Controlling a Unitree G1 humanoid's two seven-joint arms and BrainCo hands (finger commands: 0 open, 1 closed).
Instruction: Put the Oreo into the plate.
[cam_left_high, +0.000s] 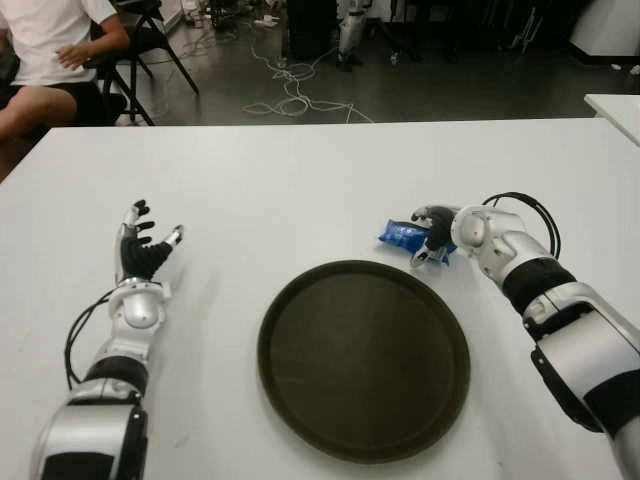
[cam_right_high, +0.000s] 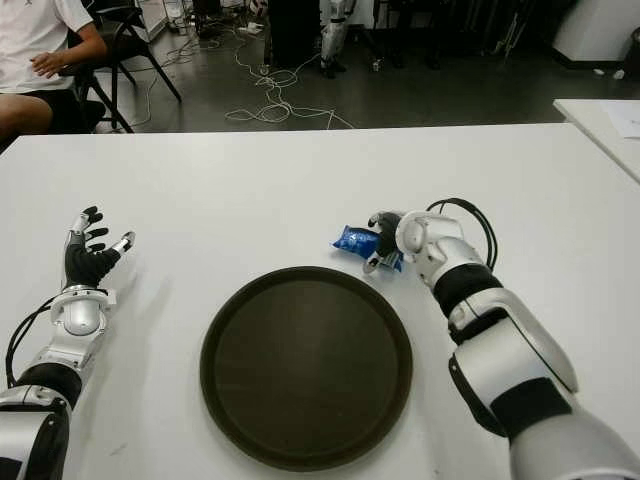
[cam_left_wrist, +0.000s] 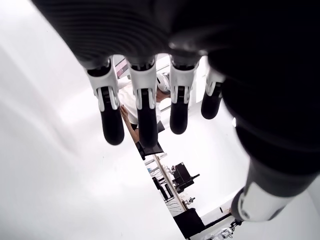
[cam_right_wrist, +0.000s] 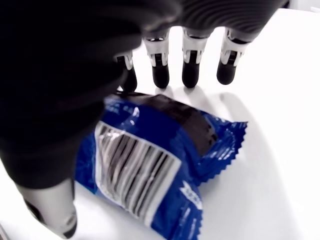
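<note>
I've got the right hand (cam_left_high: 437, 238) cupped over the Oreo (cam_left_high: 400, 234) pack on the surface (cam_left_high: 300, 180) just beyond the plate (cam_left_high: 290, 300), fingers (cam_right_wrist: 190, 75) open, nothing pinched yet, so next I close, lift, swing plateward; left hand (cam_left_high: 140, 255) idles open.

This looks like a robotics lab or test room, not a home. A plain white worktop (cam_left_high: 300, 180) fills the foreground, and beyond it the dark floor (cam_left_high: 420, 95) is strewn with loose white cables (cam_left_high: 290, 85). A person (cam_left_high: 45, 50) in a white shirt sits on a black folding chair (cam_left_high: 150, 40) off to the left. The lower legs of another robot (cam_left_high: 350, 30) stand at the back among dark equipment, and a second white table (cam_left_high: 615, 105) shows at the right edge.
</note>
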